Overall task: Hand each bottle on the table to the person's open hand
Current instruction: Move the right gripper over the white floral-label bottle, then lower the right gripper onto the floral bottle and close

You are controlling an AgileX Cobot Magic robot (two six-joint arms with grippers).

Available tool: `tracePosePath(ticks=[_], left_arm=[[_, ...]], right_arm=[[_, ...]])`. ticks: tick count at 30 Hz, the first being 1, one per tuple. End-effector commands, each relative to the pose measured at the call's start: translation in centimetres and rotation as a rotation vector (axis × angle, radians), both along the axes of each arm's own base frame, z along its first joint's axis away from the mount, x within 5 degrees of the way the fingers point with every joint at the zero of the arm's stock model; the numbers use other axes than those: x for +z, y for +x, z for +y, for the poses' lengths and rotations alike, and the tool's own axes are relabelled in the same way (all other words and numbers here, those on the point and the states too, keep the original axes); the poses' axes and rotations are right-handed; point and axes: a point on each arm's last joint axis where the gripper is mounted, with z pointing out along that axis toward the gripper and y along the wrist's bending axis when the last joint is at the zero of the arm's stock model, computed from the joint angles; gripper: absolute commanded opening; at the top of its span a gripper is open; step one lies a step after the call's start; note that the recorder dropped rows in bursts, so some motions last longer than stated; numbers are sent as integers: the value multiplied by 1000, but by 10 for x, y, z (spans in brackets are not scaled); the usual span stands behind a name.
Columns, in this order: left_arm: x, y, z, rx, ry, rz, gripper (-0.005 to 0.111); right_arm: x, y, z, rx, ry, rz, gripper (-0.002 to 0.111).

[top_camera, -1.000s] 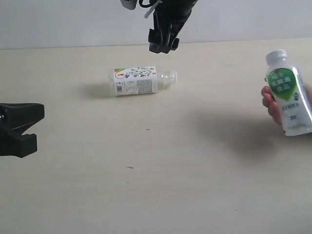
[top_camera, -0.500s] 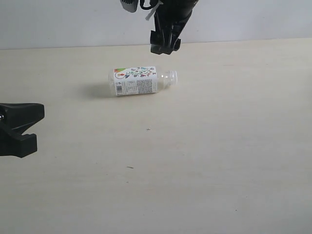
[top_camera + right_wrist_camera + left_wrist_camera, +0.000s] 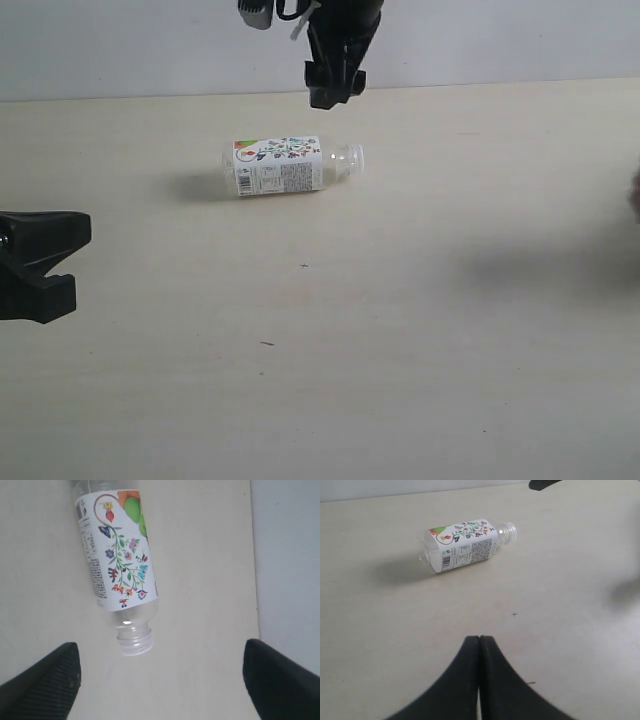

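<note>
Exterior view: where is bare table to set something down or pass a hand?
Bare: the table right of the floral-label bottle, and everything in front of it, beside the shut left end effector. Crowded only at the back, where the open right end effector hangs over the bottle's neck.

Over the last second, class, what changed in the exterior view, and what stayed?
The person's hand took the green-labelled bottle out of view rightward; only its edge shows. The right gripper shifted slightly toward the view's left. The floral bottle and the shut left gripper stayed put.
</note>
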Motion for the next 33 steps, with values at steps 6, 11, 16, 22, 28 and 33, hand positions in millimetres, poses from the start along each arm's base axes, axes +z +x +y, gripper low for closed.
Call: tracePosePath(ticks=[6, 11, 16, 22, 28, 33], left_arm=[[0, 0, 1, 6, -4, -8, 0], [0, 0, 1, 6, -4, -8, 0], [0, 0, 1, 6, -4, -8, 0], [0, 0, 1, 6, -4, -8, 0], [0, 0, 1, 6, -4, -8, 0], [0, 0, 1, 6, -4, -8, 0]], right_arm=[[-20, 5, 17, 148, 59, 41, 82], [-32, 10, 23, 203, 86, 26, 82], [-46, 18, 21, 222, 133, 53, 81], [-59, 28, 11, 238, 204, 85, 81], [-58, 31, 5, 283, 282, 109, 81], [-60, 30, 3, 298, 265, 132, 81]])
